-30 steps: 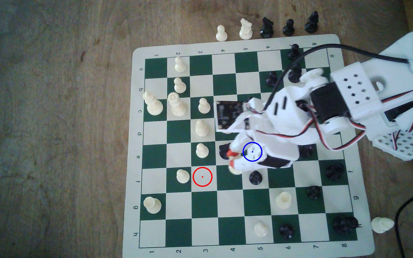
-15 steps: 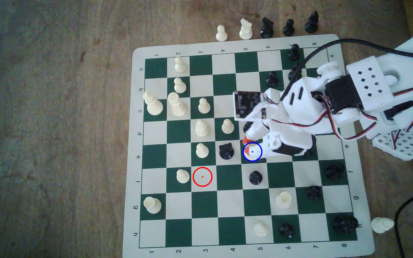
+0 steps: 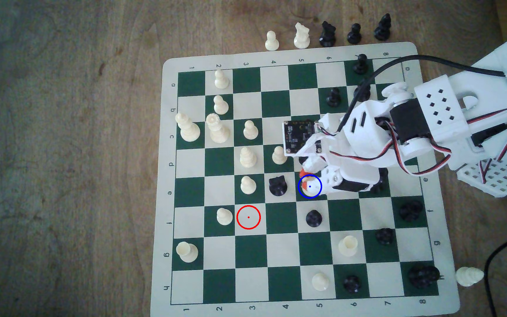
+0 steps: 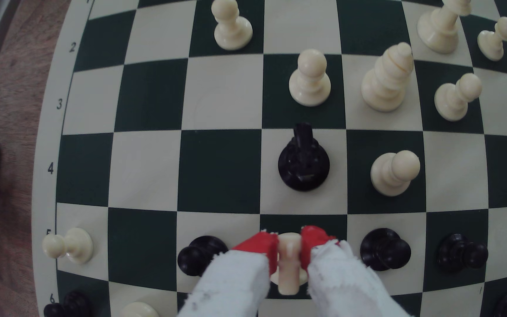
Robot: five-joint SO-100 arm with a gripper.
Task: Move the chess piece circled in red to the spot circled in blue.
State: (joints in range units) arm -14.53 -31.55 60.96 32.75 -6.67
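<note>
The end effector (image 4: pixel 289 248) has its red-tipped fingers (image 4: pixel 261 245) clamped on the cream-white chess piece (image 4: pixel 289 265), which is over the dark green spot (image 3: pixel 316 195) ringed in blue. On the chessboard (image 3: pixel 167 213), a black knight (image 3: pixel 277 185) stands on the light square just beside it, on the exterior view's left. The light square ringed in red (image 3: pixel 248 217) holds no piece.

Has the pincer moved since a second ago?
Yes. The pincer has gone toward the exterior view's right and up, from beside the black knight onto the blue-ringed spot.
</note>
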